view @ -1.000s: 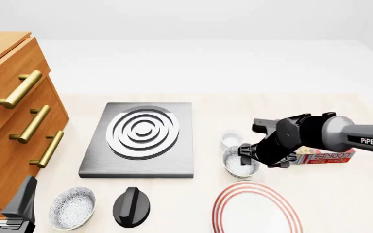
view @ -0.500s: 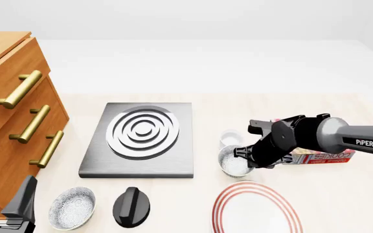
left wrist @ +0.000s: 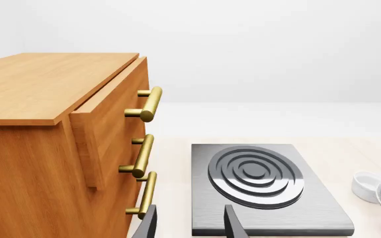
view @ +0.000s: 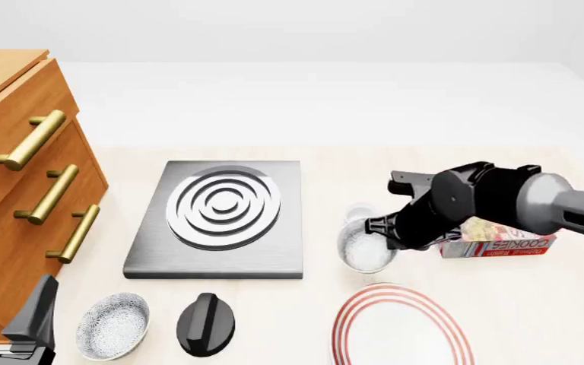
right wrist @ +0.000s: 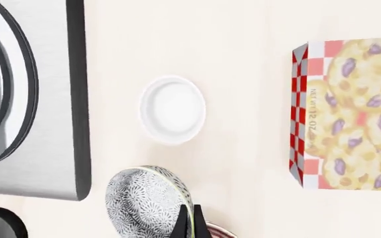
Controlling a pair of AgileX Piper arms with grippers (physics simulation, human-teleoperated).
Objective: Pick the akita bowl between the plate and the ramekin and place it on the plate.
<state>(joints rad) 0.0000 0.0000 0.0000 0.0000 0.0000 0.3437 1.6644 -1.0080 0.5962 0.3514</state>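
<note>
The right fingers (view: 382,236) pinch the rim of the akita bowl (view: 365,249). They are closed on it. In the right wrist view the two dark tips (right wrist: 192,224) sit tight together on the bowl's edge (right wrist: 149,203), one on each side of the rim. The bowl looks tilted there, with its speckled inside turned to one side. I cannot tell for sure if it is up off the worktop (view: 535,304) or touching it.

The ramekin (view: 358,215) is a tiny white cup. It sits just past the fingers, on the far side of the bowl, and part of it hides behind the bowl in the front view. The right wrist view shows it whole (right wrist: 172,109), apart from the bowl.

The plate (view: 401,325) has thin red rings. It lies near the fingers, on the near side of them, and nothing sits on it. So the bowl is between the plate and the ramekin.

A cookie box (view: 495,239) lies just beside the right arm, on its right side. A grey stove slab (view: 221,219) with white rings lies to the left of the fingers.

The left fingers (view: 8,313) are far off at the near left corner, by the wooden drawers (view: 23,190). They are open with a gap between them and hold nothing. A second speckled bowl (view: 112,325) and a black knob (view: 207,324) sit near them.
</note>
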